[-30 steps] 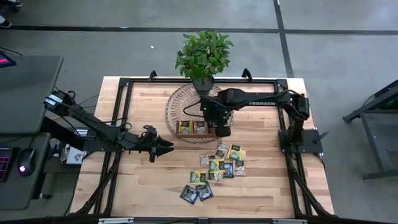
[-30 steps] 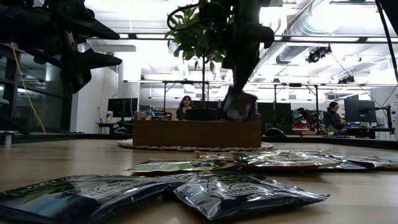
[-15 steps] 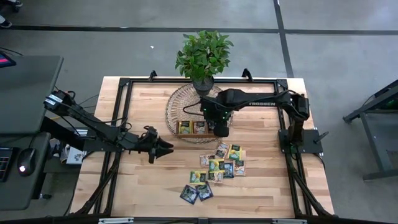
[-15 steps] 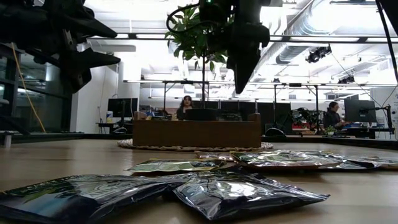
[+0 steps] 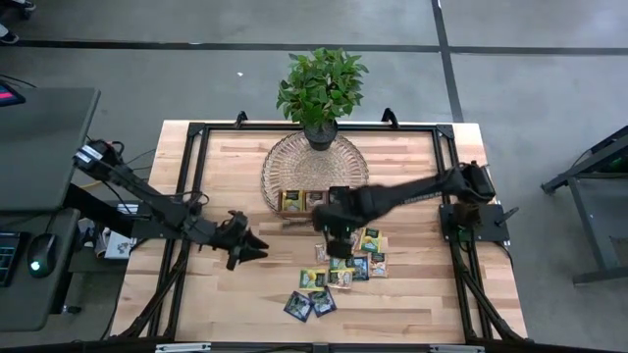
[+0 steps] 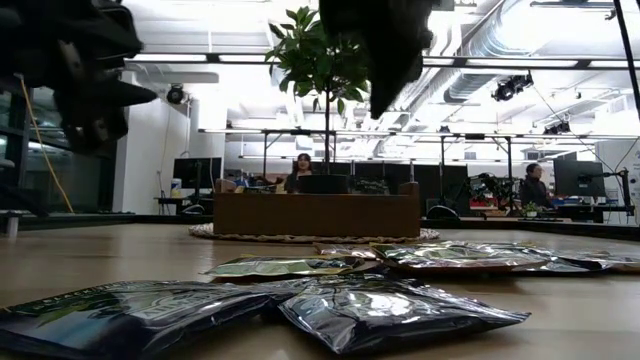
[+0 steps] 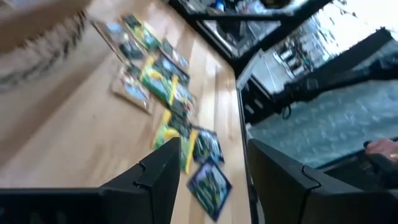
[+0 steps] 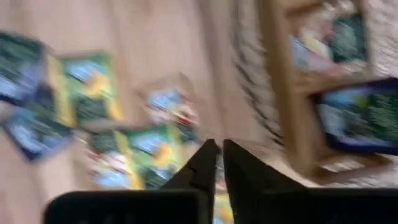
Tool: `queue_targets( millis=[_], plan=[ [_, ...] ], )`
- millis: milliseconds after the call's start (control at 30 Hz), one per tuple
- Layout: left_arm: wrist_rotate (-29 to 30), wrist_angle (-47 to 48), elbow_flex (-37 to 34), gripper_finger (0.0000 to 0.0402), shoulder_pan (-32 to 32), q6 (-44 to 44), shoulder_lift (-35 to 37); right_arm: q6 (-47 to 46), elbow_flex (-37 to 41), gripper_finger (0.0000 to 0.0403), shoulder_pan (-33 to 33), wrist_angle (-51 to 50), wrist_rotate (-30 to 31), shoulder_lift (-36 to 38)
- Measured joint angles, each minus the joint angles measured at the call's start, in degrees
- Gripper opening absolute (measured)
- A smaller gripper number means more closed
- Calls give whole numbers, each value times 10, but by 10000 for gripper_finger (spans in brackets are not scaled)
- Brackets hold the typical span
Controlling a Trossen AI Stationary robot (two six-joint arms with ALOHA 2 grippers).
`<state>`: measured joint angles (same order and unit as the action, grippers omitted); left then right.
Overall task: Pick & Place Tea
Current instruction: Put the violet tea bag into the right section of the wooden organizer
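The right gripper point(image 5: 337, 238) hangs with its fingers pinched together and empty, directly above the far edge of the scattered tea sachets point(image 5: 345, 265). The wooden tray point(image 5: 302, 202), with sachets inside, sits just behind it on a woven mat point(image 5: 285, 157). The left gripper point(image 5: 257, 249), fingers parted and empty, hovers over bare tabletop point(image 5: 226, 284) well apart.

even overhead light fills the room, and the wooden table point(image 5: 245, 294) shows only soft shadows. ceiling lights point(image 6: 250, 15) glare white behind the silhouetted arms seen from table height. the nearest sachets point(image 6: 390, 310) there look soft. both wrist views are smeared with motion blur.
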<state>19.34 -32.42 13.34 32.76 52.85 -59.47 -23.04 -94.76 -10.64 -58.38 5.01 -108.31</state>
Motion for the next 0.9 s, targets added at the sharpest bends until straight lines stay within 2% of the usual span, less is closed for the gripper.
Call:
queue_targets(
  millis=[67, 200, 367, 567, 767, 900],
  plan=[
    [12, 0, 0, 184, 24, 6, -8, -48, 0, 5, -30, 44, 14, 0],
    [37, -3, 0, 184, 69, 23, -32, -147, 0, 5, -86, 130, 79, 0],
    [47, -7, 0, 184, 108, 43, -72, -247, 0, 2, -138, 170, 139, -10],
    [46, -60, 4, 184, 131, 48, -131, -324, 0, 1, -178, 223, 130, -54],
    [44, -66, 58, 184, 130, 48, -199, -331, 0, 1, -201, 277, 119, -104],
    [53, -66, 103, 184, 130, 69, -253, -309, 0, 0, -203, 295, 90, -128]
  ],
)
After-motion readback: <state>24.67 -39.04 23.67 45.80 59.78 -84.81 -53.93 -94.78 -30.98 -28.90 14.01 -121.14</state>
